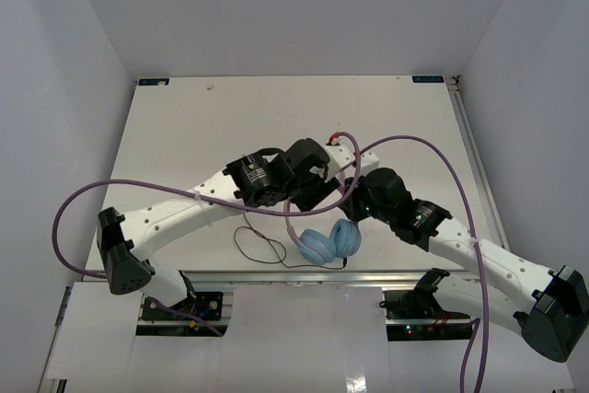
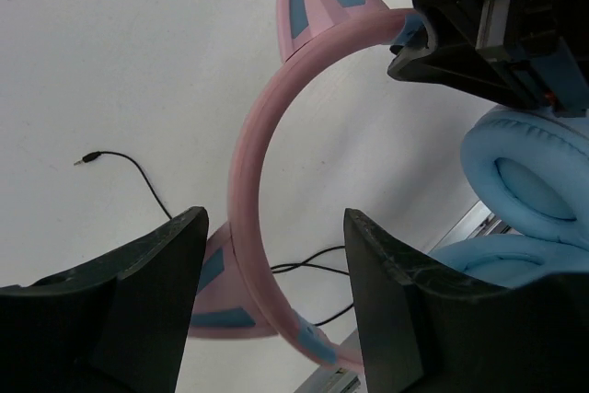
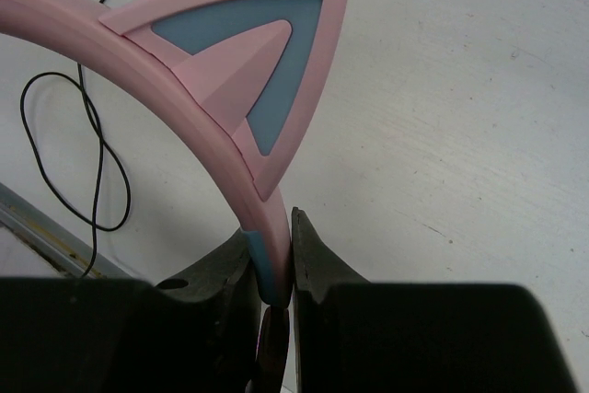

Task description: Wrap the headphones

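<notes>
The headphones [image 1: 324,242] hang near the table's front edge, their light blue ear cups [image 2: 534,181] low and the pink headband [image 2: 250,163] arching up. My right gripper [image 3: 279,260] is shut on the headband just below a cat ear [image 3: 253,71]. In the left wrist view it shows as a right gripper [image 2: 488,25] clamped on the band's far end. My left gripper [image 2: 276,292] is open and straddles the band near the other cat ear, with a gap on both sides. The thin black cord [image 1: 258,246] lies looped on the table, its plug [image 2: 79,161] free.
Purple arm cables [image 1: 433,149] loop over the table and across both arms. An aluminium rail [image 1: 276,275] runs along the front edge, right under the ear cups. White walls close in the left, right and back.
</notes>
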Controlling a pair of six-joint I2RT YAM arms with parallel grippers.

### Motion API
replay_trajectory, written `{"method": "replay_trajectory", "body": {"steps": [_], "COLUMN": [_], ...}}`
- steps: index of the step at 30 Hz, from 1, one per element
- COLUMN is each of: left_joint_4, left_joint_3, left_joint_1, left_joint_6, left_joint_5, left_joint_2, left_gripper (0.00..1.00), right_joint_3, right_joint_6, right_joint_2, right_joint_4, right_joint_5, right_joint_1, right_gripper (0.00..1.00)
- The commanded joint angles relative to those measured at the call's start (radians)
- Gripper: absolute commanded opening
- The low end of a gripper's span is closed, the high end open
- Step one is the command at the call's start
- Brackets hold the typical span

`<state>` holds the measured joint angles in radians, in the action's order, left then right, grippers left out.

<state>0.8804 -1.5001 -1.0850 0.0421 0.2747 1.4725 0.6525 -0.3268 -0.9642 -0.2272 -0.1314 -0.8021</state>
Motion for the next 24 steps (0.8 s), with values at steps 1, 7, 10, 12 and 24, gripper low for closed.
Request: {"method": "replay_trajectory", "body": {"steps": [1,7,10,12,24], "left_joint_4": [-0.051,-0.082,-0.085,-0.087,-0.125], "left_joint_3": [0.002,-0.026,-0.027,-0.024,0.021], "left_joint_1": [-0.009,-0.009,-0.009,-0.009,-0.009], "left_joint_6": [0.131,0.224,0.238,0.243,0.234], "left_joint_5": [-0.027,-0.057,-0.045,-0.051,-0.077], "left_joint_2": [0.026,0.069,0.087,0.096,0.100], "left_gripper": [0.70,0.67,0.67,0.67,0.37], "right_joint_3": [0.061,0.056,0.056,0.055,0.047], "right_joint_6": [-0.005,-0.004,-0.003,-0.004,-0.002], "right_joint_2": [0.005,0.012,0.014,0.018,0.045], "right_joint_4": [0.063,0.065,0.066,0.069,0.080], "right_joint_5": [0.054,0.068,0.078,0.085,0.104], "right_joint_1": [-0.006,-0.005,-0.006,-0.006,-0.008], "right_gripper": [0.08,0.08,0.08,0.08,0.08]}}
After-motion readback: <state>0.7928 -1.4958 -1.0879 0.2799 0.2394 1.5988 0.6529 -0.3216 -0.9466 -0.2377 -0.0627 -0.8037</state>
